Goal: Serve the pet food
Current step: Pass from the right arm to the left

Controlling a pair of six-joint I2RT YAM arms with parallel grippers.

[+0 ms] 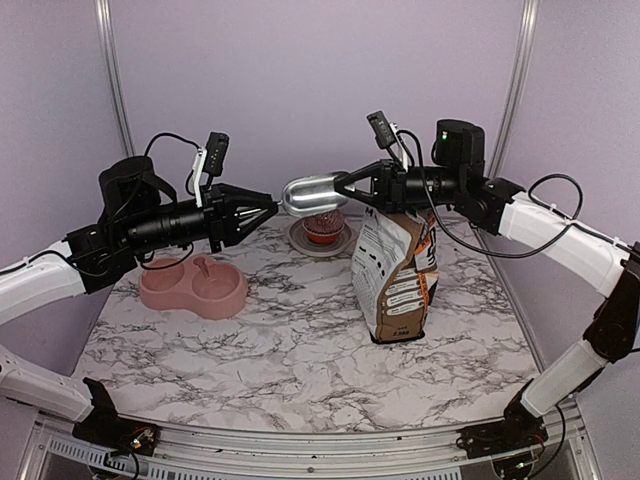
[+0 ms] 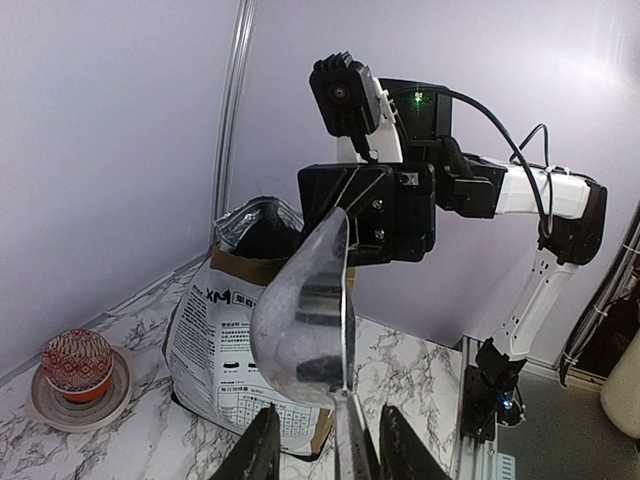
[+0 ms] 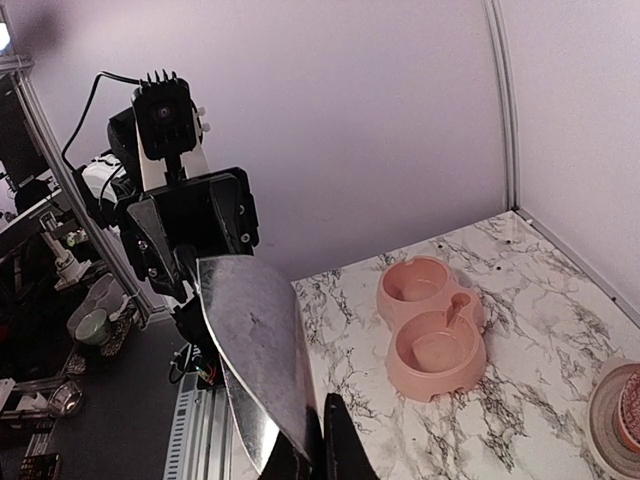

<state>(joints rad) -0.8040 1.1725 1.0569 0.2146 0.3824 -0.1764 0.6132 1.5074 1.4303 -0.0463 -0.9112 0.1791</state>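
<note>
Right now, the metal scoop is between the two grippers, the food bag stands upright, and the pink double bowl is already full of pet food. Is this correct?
Not quite: the right wrist view shows both wells of the pink double bowl empty. The rest holds: the metal scoop is between the left gripper and right gripper, and the food bag stands upright.

Shows shiny silver metal scoop [image 1: 312, 193] level in mid-air, rounded end at part-open left gripper [image 1: 272, 207], other end met by closed right gripper [image 1: 342, 184]; below on veined white marble table [image 1: 300, 360], pink plastic double bowl [image 1: 195, 285], upright printed paper bag [image 1: 395, 275], red-wrapped cupcake [image 1: 322, 230]
</note>
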